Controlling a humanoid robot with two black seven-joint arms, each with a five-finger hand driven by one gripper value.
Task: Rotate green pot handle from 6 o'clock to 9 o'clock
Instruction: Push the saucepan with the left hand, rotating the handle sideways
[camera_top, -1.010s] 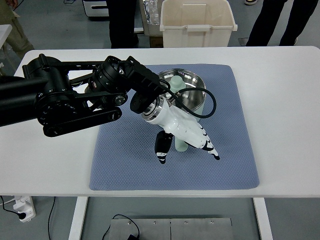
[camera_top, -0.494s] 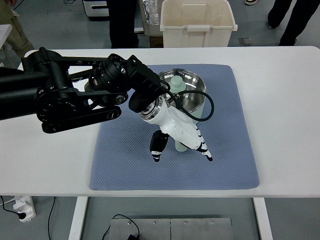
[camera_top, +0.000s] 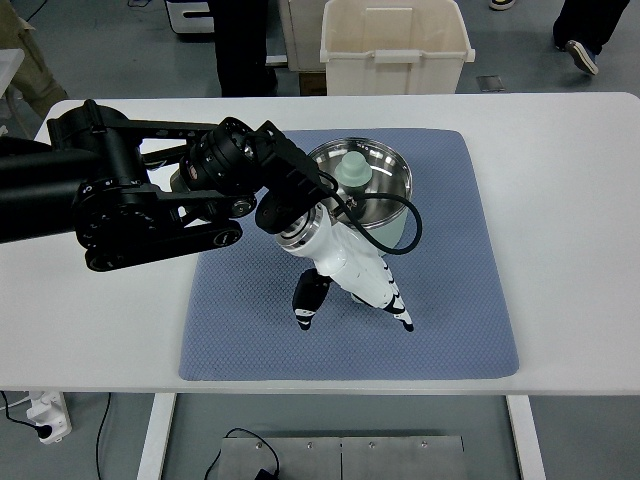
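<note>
Right now the green pot (camera_top: 365, 190) stands on the blue mat (camera_top: 460, 300) toward the mat's far edge, a little right of centre, covered by a shiny steel-rimmed lid with a pale green knob at its middle. Its handle seems to run toward the near edge, but the left hand (camera_top: 355, 280) covers it, so I can't confirm its direction. That hand's white, black-tipped fingers (camera_top: 395, 300) lie extended over where the handle should be, thumb (camera_top: 305, 300) splayed to the left; whether they pinch anything I cannot tell. The white table (camera_top: 570, 200) carries the mat. One risk: a loose hold lets the fingers slide off, or the pot skates across the mat instead of turning
</note>
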